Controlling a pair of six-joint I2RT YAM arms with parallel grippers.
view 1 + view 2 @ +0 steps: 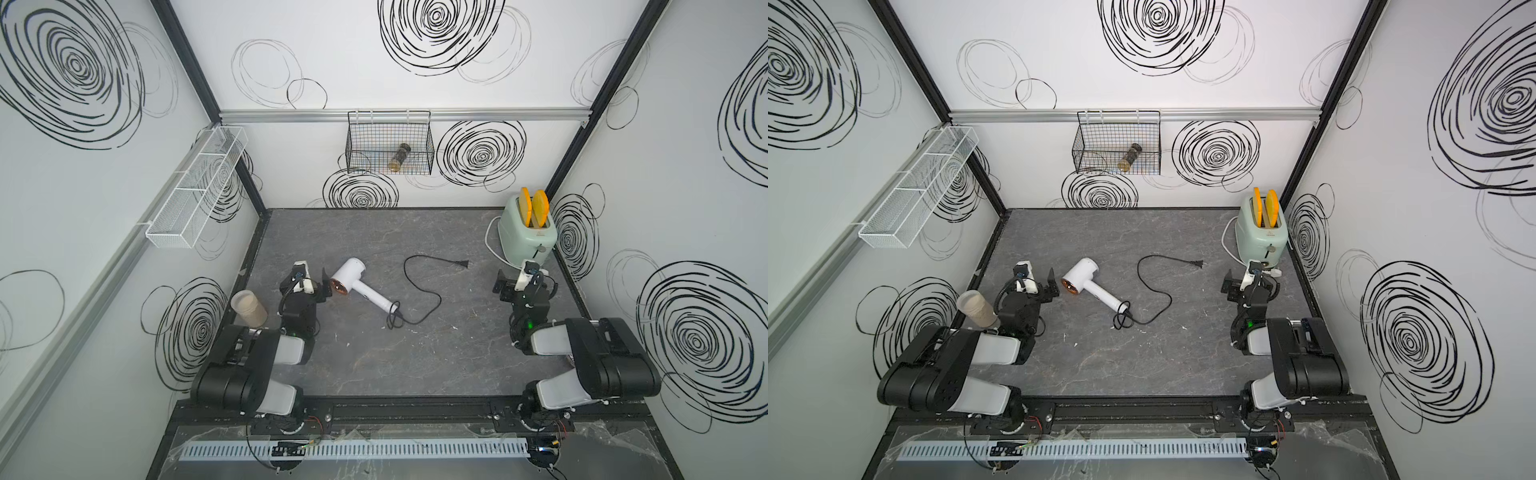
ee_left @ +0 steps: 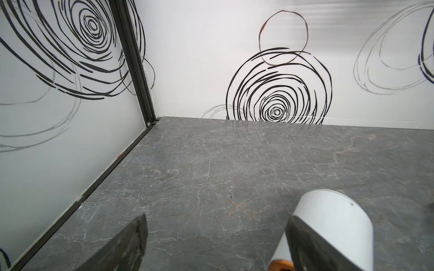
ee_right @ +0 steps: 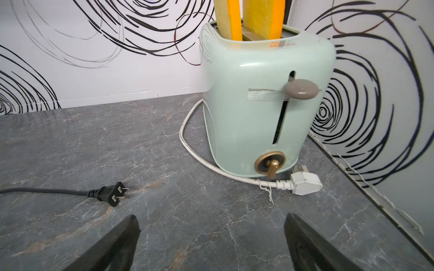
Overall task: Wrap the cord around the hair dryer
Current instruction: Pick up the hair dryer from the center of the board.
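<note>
We're noting left gripper (image 2: 217,223), right gripper (image 3: 211,218) both spread wide, gripping nothing. White T-shaped plastic hair dryer (image 1: 361,286) lying on grey table (image 1: 374,365), copper-ringed nozzle (image 1: 336,285) just beside left gripper; thin black cord (image 3: 101,192) trailing loose rightward. We're fearing light dryer skidding when cord gets tugged.

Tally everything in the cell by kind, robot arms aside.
Hair dryer: 1
Toaster: 1
Toast slices: 2
Cords: 2 (black cord, white cord)
Wall baskets: 2
Jars: 2
Total: 10
</note>
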